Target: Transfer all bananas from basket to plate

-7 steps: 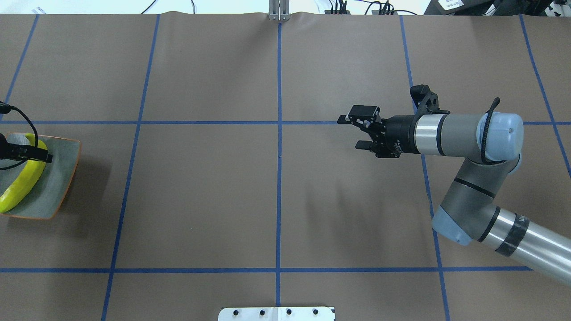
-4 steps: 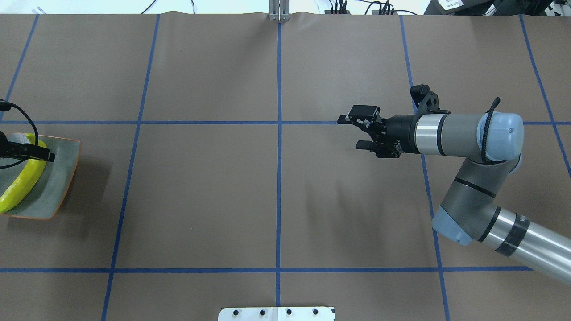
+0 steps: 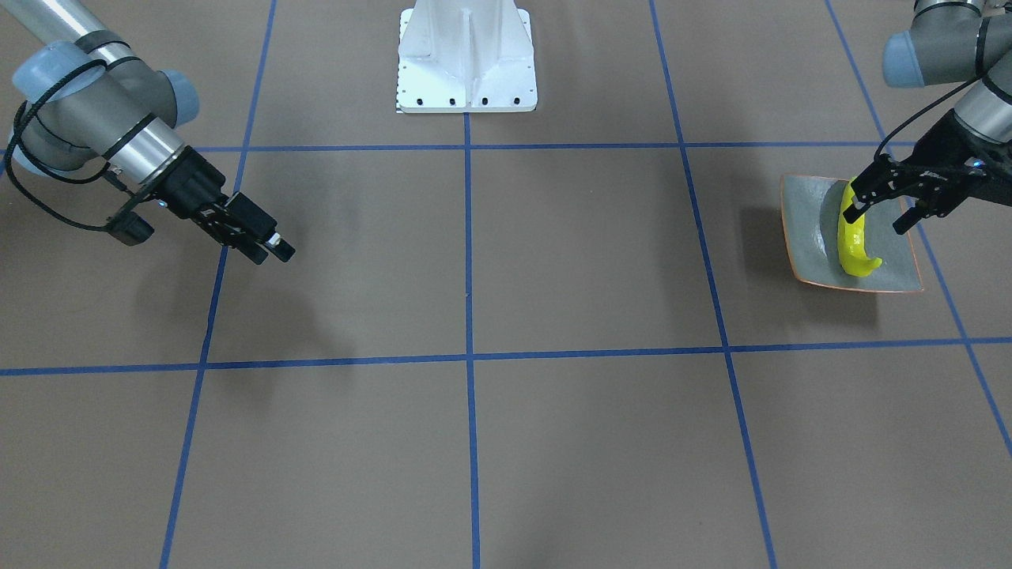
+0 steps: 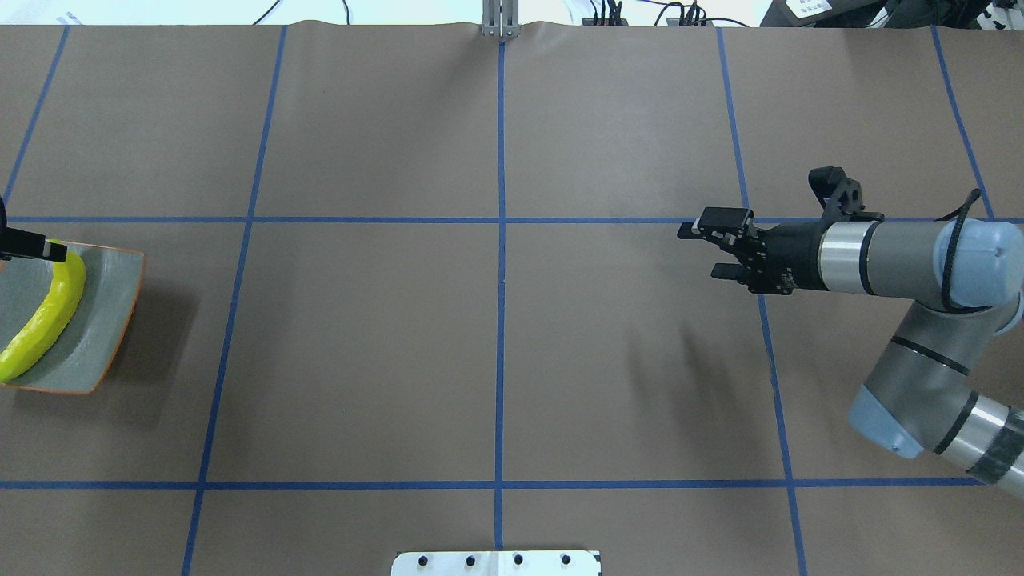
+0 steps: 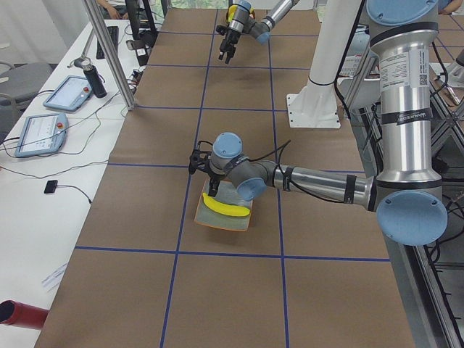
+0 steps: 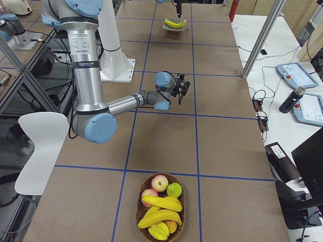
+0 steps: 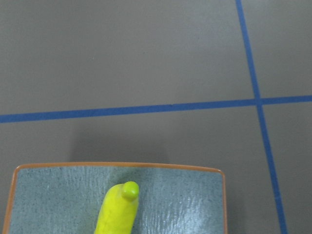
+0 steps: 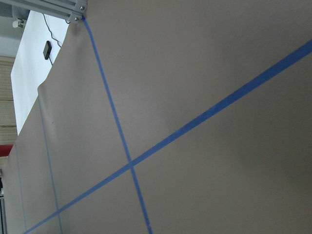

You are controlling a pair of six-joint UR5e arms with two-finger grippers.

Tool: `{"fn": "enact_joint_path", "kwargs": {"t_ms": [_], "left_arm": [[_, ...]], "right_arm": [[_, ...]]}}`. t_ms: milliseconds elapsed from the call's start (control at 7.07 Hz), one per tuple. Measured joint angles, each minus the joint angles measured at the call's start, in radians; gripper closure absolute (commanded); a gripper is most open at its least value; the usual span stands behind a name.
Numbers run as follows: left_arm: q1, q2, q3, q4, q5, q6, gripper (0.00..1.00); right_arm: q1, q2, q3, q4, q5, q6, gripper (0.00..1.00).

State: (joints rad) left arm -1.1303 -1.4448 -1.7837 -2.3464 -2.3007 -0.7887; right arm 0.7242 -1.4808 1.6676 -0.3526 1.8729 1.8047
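My left gripper spread above glossy yellow curved banana, lying loose on square grey-green orange-rimmed plate: delivered, I judge; right gripper spread, empty.

A brown paper-covered surface is marked into large squares by blue tape lines. In the exterior right view, a red-and-yellow apple and a green apple lie just beside each other near the near end. A white side surface runs alongside, carrying two tablet-like pendants and loose cables. A slanted metal post rises at its edge. A grey chair stands beyond the white side surface.
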Motion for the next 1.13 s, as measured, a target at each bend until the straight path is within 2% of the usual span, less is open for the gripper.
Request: {"fn": "enact_joint_path", "kwargs": {"t_ms": [283,566,1132], "left_arm": [[-0.006,-0.016,-0.007,0.001,-0.042,-0.011,0.01],[-0.003,-0.047,0.002,0.003,-0.048,-0.027,0.01],[0.000,-0.068,0.013,0.005,-0.048,-0.053,0.01]], "right_arm": [[0.103,-0.109,0.004,-0.006,0.039,-0.153,0.00],[0.286,-0.205,-0.006,-0.014,0.152,-0.345,0.01],[0.568,-0.355,-0.021,-0.129,0.216,-0.805,0.02]]}}
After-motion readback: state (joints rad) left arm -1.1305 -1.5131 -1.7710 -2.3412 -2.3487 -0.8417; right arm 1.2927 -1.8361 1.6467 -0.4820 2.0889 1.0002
